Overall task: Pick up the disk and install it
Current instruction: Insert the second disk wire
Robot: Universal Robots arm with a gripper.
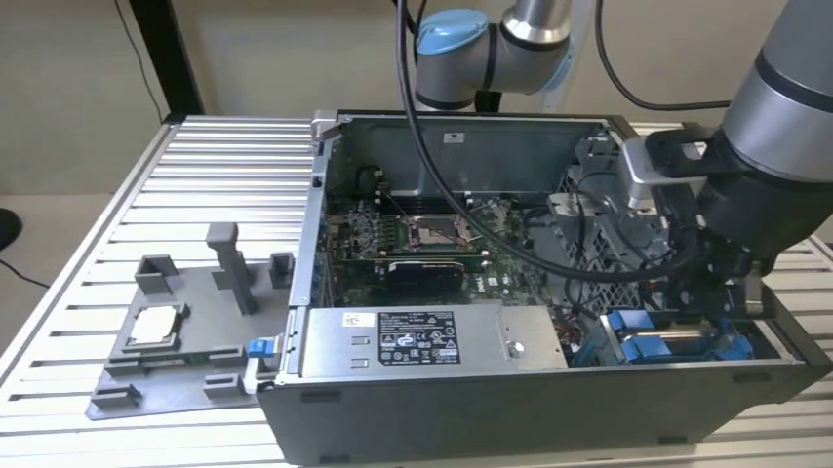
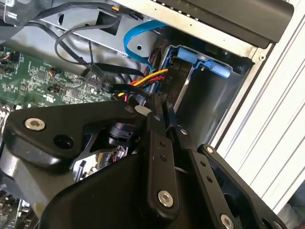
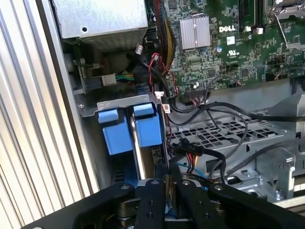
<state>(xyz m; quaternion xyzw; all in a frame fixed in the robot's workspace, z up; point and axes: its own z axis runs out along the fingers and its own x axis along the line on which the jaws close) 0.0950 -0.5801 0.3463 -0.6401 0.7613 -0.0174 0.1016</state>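
Tool [image 3: 167, 183] closed above disk [image 3: 147, 129]; disk in bay

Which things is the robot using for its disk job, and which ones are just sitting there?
For the job: blue-framed silver-grey disk in the corner bay; black end effector close by it; open grey metal computer case.
Just sitting: small square silver chip; grey plastic tray under it; big grey labelled box.

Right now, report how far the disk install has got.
Done: the disk, in its blue carrier, already stands inside the drive bay of the computer case. In hand: the end effector sits right at the disk's edge. Left: I cannot tell whether the disk is fully seated.
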